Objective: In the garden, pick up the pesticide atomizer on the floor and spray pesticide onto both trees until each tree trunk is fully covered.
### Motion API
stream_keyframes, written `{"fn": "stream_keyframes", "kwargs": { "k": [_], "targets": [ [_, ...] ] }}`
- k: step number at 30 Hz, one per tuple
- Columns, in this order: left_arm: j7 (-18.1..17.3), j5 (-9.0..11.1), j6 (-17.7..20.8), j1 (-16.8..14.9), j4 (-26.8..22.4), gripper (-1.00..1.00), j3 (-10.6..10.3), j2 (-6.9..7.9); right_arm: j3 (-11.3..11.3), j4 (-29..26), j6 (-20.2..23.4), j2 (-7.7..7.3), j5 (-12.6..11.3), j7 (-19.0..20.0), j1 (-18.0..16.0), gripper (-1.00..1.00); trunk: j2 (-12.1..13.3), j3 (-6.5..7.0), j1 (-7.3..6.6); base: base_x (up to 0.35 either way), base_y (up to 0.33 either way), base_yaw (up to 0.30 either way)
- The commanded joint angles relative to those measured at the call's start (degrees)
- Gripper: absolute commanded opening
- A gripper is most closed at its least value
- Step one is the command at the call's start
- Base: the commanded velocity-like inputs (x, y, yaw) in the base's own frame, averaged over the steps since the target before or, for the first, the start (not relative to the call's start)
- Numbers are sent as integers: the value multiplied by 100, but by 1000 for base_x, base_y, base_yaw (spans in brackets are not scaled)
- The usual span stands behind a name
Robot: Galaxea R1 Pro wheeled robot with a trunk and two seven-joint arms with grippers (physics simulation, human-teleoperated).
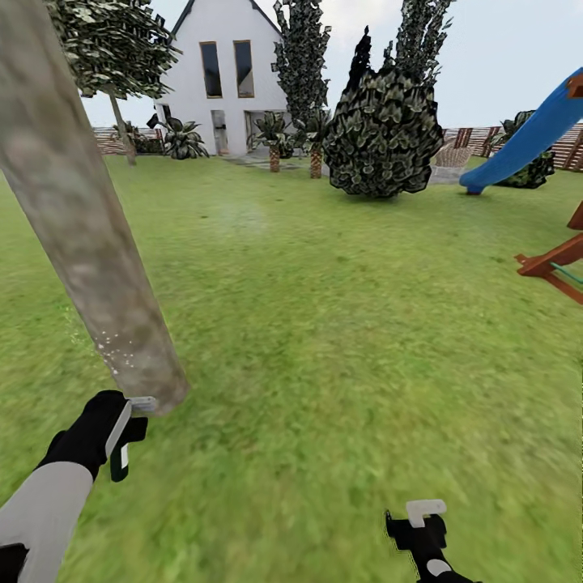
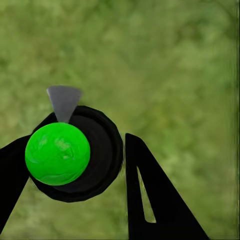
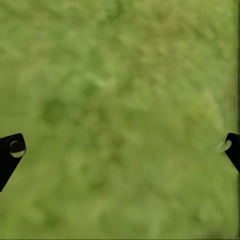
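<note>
lawn (image 1: pixel 340 340) open beyond tree trunk (image 1: pixel 89 243) at left.

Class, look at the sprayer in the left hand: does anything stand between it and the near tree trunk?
Nothing visible does. The left hand holds the atomizer right beside the trunk, with only open air between; white specks already dot the bark.

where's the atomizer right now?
In the left gripper, at the head view's lower left: the atomizer sits between the fingers, its grey nozzle at the foot of the near tree trunk, over the lawn.
</note>
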Motion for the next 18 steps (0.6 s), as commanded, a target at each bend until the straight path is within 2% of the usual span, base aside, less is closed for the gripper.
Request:
{"fn": "stream_keyframes", "kwargs": {
  "k": [1, 13, 18],
  "targets": [
    [-12, -35, 27, 3, -8, -100, 12, -5, 49, -2, -10, 2, -48, -12, -1, 100, -2, -5, 1, 153, -267, 67],
    [19, -32, -9, 56, 13, -100, 37, 0, 49, -2, -9, 4, -48, -12, -1, 100, -2, -5, 1, 261, -220, 263],
    [15, 4, -43, 67, 26, -100, 39, 17, 49, -2, -10, 4, -55, -12, -1, 100, -2, -5, 1, 276, -212, 75]
  ]
}}
